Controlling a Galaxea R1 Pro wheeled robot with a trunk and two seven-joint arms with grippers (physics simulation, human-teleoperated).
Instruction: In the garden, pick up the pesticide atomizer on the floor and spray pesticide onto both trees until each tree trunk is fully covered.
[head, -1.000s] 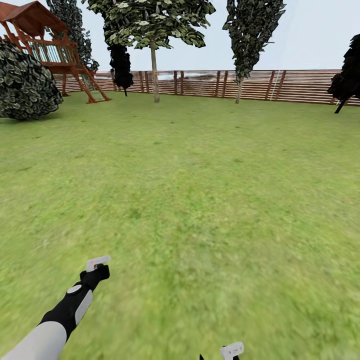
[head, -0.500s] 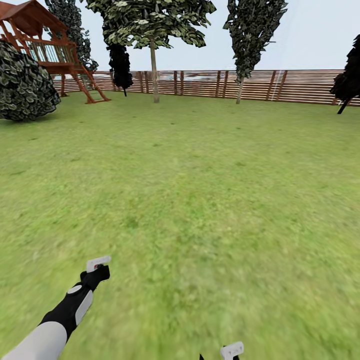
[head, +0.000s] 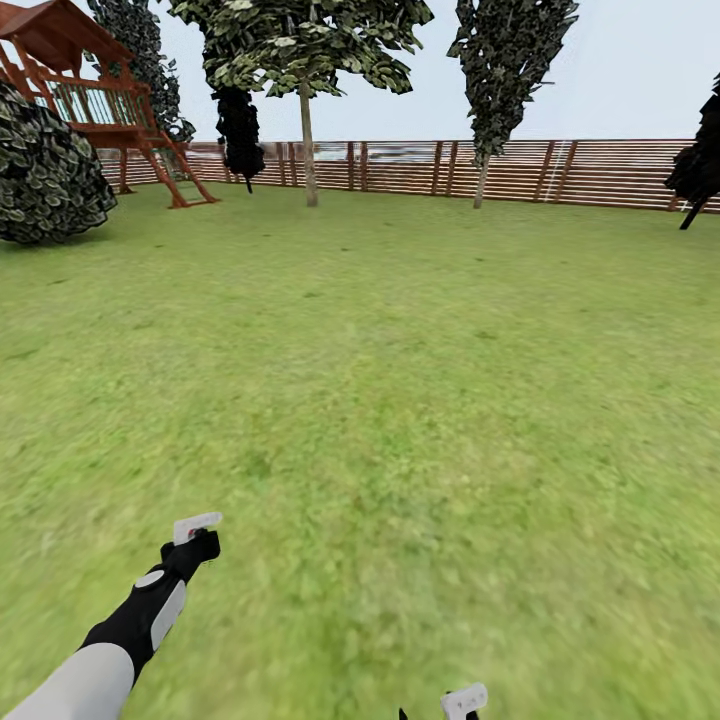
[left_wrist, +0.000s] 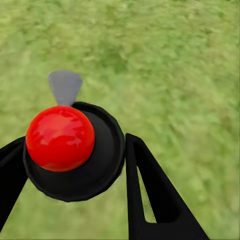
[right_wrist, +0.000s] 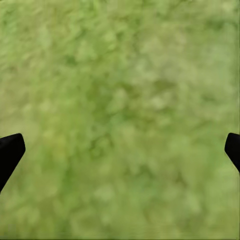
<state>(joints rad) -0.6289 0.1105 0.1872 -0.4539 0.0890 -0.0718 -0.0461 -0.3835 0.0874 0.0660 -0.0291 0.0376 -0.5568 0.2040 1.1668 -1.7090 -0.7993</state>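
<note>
1. Spreading outward from the middle goes the backdrop: against half a second ago the round dark-leaved shrub (head: 45, 170) and the red-brown wooden play tower (head: 90, 90) sit nearer the upper left edge. That is the camera travelling, not the things, and both arms hold their spots in the frame.
2. Left gripper (head: 192, 545), lower left of the head view: in its wrist view the two black fingers press either side of a black round-bodied sprayer with a glossy red ball on top and a grey spout (left_wrist: 75, 145). I take that for the pesticide atomizer, carried low over the grass.
3. Right gripper (right_wrist: 120, 150): spread wide, fingertips at opposite edges of its wrist view, nothing but turf between them.
4. Progress, as I judge it: pickup done, spraying not begun. There are no white specks anywhere, and finding the two thick trunks is all ahead.
5. Ahead stand a thin-trunked leafy tree (head: 307, 140) and a dark columnar tree (head: 500, 70), neither looking like a target.
6. Ground is a flat green lawn (head: 400, 350), open and level, closed off by a brown slatted wooden fence (head: 600, 170) across the top, pale sky above.
</note>
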